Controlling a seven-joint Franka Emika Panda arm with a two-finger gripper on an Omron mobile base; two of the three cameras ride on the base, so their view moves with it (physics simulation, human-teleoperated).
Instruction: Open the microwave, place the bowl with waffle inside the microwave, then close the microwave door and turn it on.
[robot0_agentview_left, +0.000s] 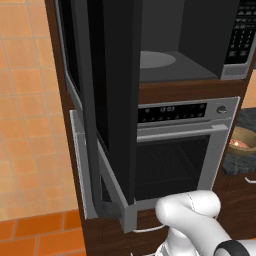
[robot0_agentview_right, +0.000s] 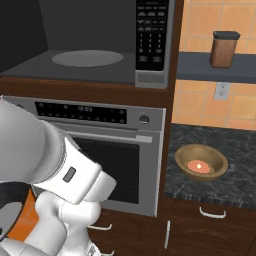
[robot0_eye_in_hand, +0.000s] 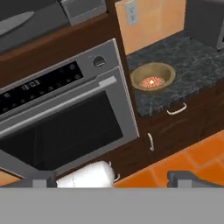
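Right now one microwave stands with its one microwave door swung wide; one bowl sits on the dark tabletop beside one oven. One hand spreads wide, empty.

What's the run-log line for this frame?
microwave door: open | bowl: on counter | pincer: open, empty

The microwave door is glossy black glass edged in matt grey metal. The oven looks like brushed steel. The bowl looks wooden, on a speckled dark stone table; the cabinets are dark wood.
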